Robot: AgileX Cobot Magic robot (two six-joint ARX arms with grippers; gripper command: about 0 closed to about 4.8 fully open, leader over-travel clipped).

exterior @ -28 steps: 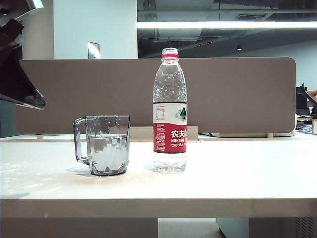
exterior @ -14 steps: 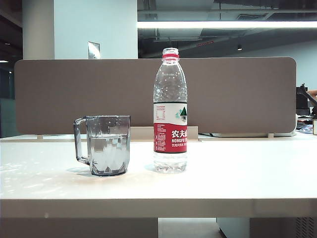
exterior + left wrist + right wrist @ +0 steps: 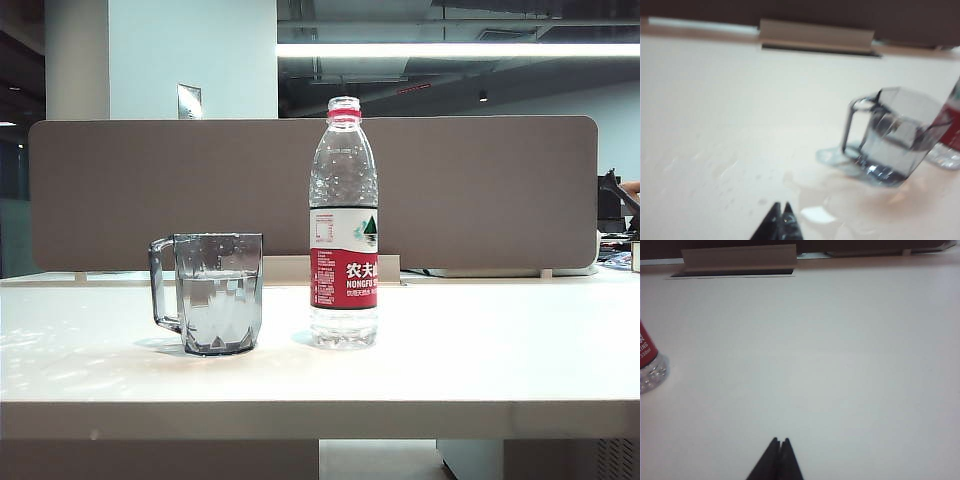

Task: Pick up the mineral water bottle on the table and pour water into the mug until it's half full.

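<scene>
The mineral water bottle (image 3: 343, 225) stands upright and uncapped on the table (image 3: 450, 360), with little water low in it. Just to its left stands the smoky grey mug (image 3: 212, 292), handle to the left, with water (image 3: 218, 300) to about mid height. In the left wrist view the mug (image 3: 892, 137) and a sliver of the bottle (image 3: 949, 135) show beyond my left gripper (image 3: 781, 206), which is shut, empty and well short of the mug. My right gripper (image 3: 779, 440) is shut and empty over bare table, the bottle's base (image 3: 649, 365) off to one side. Neither gripper shows in the exterior view.
A brown divider panel (image 3: 480, 190) runs along the back of the table, with a pale raised strip (image 3: 816, 36) at its foot. Wet patches and droplets lie on the tabletop (image 3: 805, 190) near the mug. The thick front edge (image 3: 320, 418) faces the exterior camera.
The left arm, seen at the upper left a second ago, has drawn out of the exterior view. Bottle and mug have not moved.
</scene>
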